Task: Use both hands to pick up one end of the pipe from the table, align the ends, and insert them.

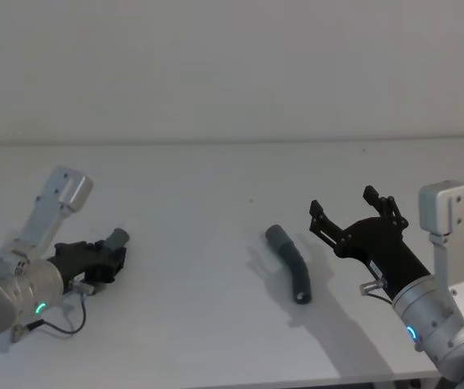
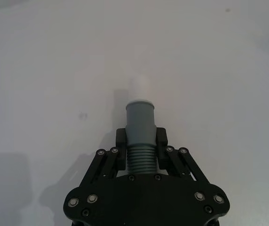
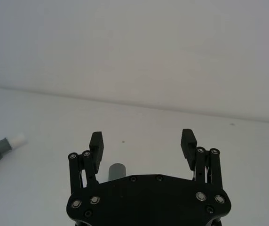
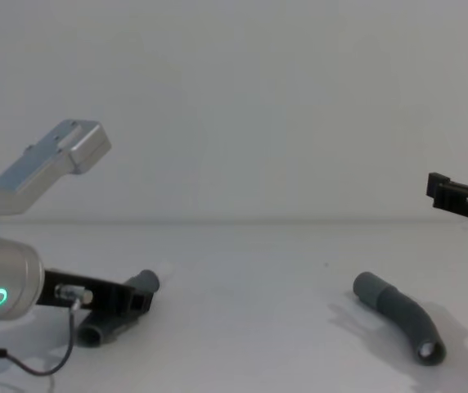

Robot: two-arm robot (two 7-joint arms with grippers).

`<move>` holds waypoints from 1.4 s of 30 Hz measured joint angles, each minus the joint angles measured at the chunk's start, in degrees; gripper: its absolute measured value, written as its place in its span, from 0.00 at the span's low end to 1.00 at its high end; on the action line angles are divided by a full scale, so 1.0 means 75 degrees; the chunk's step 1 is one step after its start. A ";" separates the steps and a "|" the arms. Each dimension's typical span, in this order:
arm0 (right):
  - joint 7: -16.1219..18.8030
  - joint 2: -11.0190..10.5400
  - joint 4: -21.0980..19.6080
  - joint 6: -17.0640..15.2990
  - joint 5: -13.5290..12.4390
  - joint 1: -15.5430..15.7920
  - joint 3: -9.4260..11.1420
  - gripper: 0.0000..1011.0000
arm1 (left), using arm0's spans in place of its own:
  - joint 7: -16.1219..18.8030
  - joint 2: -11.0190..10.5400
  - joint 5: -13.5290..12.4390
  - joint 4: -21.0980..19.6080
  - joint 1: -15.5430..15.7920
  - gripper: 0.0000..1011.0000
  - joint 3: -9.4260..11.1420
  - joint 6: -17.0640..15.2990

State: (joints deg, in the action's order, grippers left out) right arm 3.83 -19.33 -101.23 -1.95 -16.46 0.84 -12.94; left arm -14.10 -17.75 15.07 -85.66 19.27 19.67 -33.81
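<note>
Pickup stage: my left gripper (image 2: 140,141) pinches one hose piece (image 2: 139,120) between its fingers. The right gripper (image 1: 344,204), fingers spread, hovers with the second piece (image 1: 290,263) below and beside them on the desk (image 1: 183,211). I judge grasping it comes next.

A plain pale grey wall (image 1: 232,65) is rising behind the white matte surface (image 1: 216,324), meeting its far edge in a straight line. Soft, even light is spreading across the surface, which is showing a few tiny dark specks (image 1: 251,200).
</note>
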 joint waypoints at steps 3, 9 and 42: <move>0.0000 0.0000 0.0000 0.0000 0.0000 0.0000 0.0000 0.99 | -0.0105 -0.0034 -0.0038 0.0003 0.0063 0.33 0.0023 0.0188; 0.0000 0.0000 0.0000 0.0000 0.0000 0.0000 0.0000 0.99 | -0.0452 -0.0160 -0.0104 0.0032 0.0274 0.33 0.0110 0.0660; 0.0005 -0.0003 -0.0407 -0.1101 -0.0001 -0.0007 -0.0163 0.99 | -0.4190 -0.1321 0.0155 0.1192 0.2094 0.33 0.0993 0.2855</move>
State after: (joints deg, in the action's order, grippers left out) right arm 3.86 -19.36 -104.28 -10.21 -16.47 0.79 -14.17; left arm -45.52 -27.66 16.24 -76.72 34.98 27.11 -12.40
